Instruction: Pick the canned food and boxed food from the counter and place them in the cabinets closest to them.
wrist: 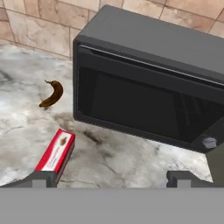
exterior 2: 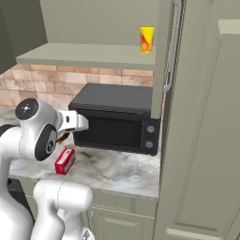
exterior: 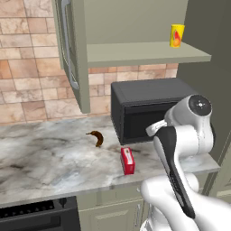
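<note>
The hand (wrist: 111, 178) stands wide open and holds nothing: in the hand view its two dark finger tips (wrist: 40, 178) rise far apart at the bottom, with bare marbled bench (wrist: 131, 162) between them. The left tip sits just below the near end of the boxed food (wrist: 57, 153); whether they touch cannot be told. The red box stands upright on the bench (exterior: 45, 158) in front of the black microwave (exterior: 149, 108), near the front edge, as the left base view shows (exterior: 127, 161); the right base view has it (exterior 2: 64, 161) just past the arm's elbow. The canned food (exterior: 177, 35) stands upright on the open cabinet's shelf (exterior: 135, 54) above the microwave, toward its right end, and the right base view shows it (exterior 2: 146, 39) beside the open door's edge. The left base view and the hand view also show a dark banana (exterior: 96, 137) lying on the bench left of the microwave, apart from the box. The right base view shows the microwave's control knobs (exterior 2: 150, 136).
</note>
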{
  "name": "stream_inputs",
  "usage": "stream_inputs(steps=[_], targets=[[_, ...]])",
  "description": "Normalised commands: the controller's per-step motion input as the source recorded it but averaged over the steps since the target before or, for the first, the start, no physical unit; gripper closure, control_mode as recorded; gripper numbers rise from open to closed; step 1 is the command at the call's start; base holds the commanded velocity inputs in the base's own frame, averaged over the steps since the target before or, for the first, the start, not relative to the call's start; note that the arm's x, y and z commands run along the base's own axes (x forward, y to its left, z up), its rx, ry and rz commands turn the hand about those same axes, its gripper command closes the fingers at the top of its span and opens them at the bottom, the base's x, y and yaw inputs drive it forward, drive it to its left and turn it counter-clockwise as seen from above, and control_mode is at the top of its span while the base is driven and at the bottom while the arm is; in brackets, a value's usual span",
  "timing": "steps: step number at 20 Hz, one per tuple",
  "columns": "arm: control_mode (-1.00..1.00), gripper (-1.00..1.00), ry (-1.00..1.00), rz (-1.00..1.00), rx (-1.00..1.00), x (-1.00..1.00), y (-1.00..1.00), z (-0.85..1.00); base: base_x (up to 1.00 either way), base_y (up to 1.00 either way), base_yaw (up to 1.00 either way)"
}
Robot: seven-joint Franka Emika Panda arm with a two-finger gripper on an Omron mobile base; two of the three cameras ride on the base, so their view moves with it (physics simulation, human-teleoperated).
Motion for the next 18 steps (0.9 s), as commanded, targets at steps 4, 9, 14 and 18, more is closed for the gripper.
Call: stream_inputs(steps=[4, 9, 14, 18], targets=[[-1.0, -1.0, 0.0, -0.01, 0.04, 0.0, 0.35, -0.04, 0.0, 0.0, 0.0], [-1.0, -1.0, 0.0, -0.03, 0.0, 0.0, 0.43, -0.04, 0.0, 0.0, 0.0], [-1.0, -1.0, 0.0, -0.07, 0.0, -0.02, 0.49, -0.07, 0.0, 0.0, 0.0], [-1.0, -1.0, 0.0, -0.02, 0.02, -0.05, 0.21, -0.02, 0.0, 0.0, 0.0]])
